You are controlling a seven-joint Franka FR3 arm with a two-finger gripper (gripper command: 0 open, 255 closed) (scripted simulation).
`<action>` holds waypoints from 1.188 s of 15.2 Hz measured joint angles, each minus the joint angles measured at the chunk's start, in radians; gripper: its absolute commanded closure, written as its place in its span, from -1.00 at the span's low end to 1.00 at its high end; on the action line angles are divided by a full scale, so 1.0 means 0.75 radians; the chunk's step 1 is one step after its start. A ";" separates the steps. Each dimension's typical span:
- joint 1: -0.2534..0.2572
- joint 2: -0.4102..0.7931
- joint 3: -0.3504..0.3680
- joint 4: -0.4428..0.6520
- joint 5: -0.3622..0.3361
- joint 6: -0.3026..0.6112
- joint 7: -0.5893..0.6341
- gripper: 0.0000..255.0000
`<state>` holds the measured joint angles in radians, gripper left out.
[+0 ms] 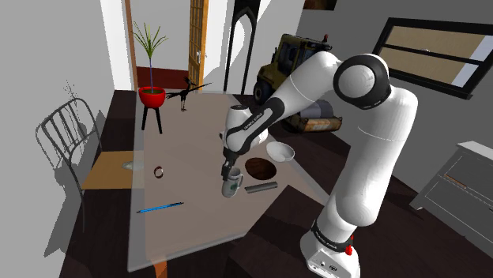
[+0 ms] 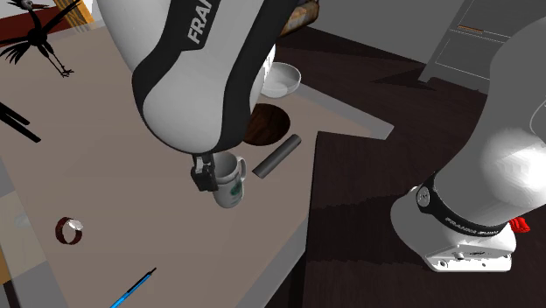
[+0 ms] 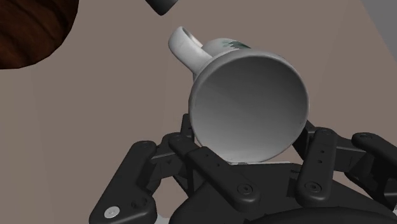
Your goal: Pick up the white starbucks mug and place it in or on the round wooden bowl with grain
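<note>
- Black gripper (image 3: 248, 141) pinches the white mug (image 3: 248, 95) by its sides.
- Wrist view looks into its smooth round hollow.
- Second exterior view gives its flank, just beside the dark, grained wooden bowl (image 2: 269, 124).

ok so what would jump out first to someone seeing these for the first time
The big white robot arm reaches down over the pale table, its black gripper clasping a white mug with a green logo near the table's edge. Close by lies a dark round wooden bowl, and a yellow construction vehicle sits oddly in the room behind.
</note>
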<state>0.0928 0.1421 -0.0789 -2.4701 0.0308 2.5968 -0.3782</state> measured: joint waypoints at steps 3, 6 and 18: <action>0.001 -0.019 -0.001 0.002 -0.004 -0.023 0.003 1.00; 0.002 -0.063 -0.003 0.006 -0.012 -0.072 0.009 1.00; 0.002 -0.247 -0.006 0.049 -0.039 -0.298 0.029 1.00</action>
<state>0.0940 -0.0435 -0.0835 -2.4330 0.0014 2.3732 -0.3567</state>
